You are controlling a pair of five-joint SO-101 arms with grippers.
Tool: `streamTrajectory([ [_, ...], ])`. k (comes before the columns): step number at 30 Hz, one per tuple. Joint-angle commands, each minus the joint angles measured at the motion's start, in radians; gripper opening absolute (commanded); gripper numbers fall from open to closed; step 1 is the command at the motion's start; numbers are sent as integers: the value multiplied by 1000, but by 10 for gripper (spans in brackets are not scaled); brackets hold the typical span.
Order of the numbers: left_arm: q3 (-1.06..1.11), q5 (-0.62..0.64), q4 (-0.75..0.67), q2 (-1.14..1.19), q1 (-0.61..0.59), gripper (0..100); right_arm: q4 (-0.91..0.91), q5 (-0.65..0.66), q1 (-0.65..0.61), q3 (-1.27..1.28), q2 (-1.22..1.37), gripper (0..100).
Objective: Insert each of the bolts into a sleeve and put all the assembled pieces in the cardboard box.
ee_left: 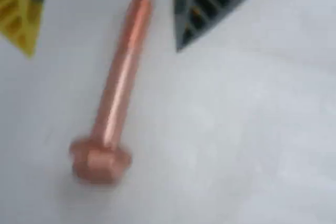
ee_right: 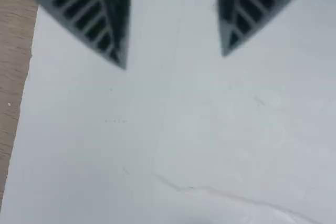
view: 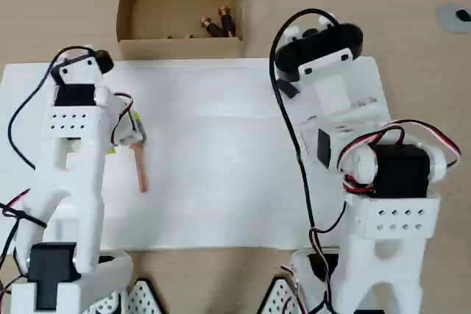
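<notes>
Bolt (view: 139, 167) lies flat on the white sheet (view: 221, 152), well apart from the cardboard box (view: 180, 49), on the box's near side and out past its left front corner. It is copper-coloured, with a long smooth round shank and a flanged hex head.

My read on handling: rigid metal, light, not fragile. The shank looks slick and round, so it can roll on the sheet or twist between the fingers if pinched off-centre. The head flange should limit rolling. Best hold, I'd say, is across the shank close to the head, leaving the tip end free to enter a sleeve.

Left hand (ee_left: 102, 48) is down at the bolt with its jaws wide apart either side of the shank's tip end. I see no contact on either side, and it holds nothing. As placed it would close on the end the sleeve needs, so it's worth shifting toward the head.

Right hand (ee_right: 173, 57) hangs over bare sheet, off the box's right front corner, jaws spread, nothing in it.

The box is open-topped and stands on the worktop (view: 412, 27) just beyond the sheet. Two assembled pieces (view: 218, 26) lie close together by its right wall — copper bolts in dark sleeves. There's something small and brownish low against the front wall — too hidden to tell.
</notes>
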Motion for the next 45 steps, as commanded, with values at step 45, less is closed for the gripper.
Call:
streamTrajectory([
  [45,473,-37,-698,-12,12,44,2,0,18,2,-19,149],
])
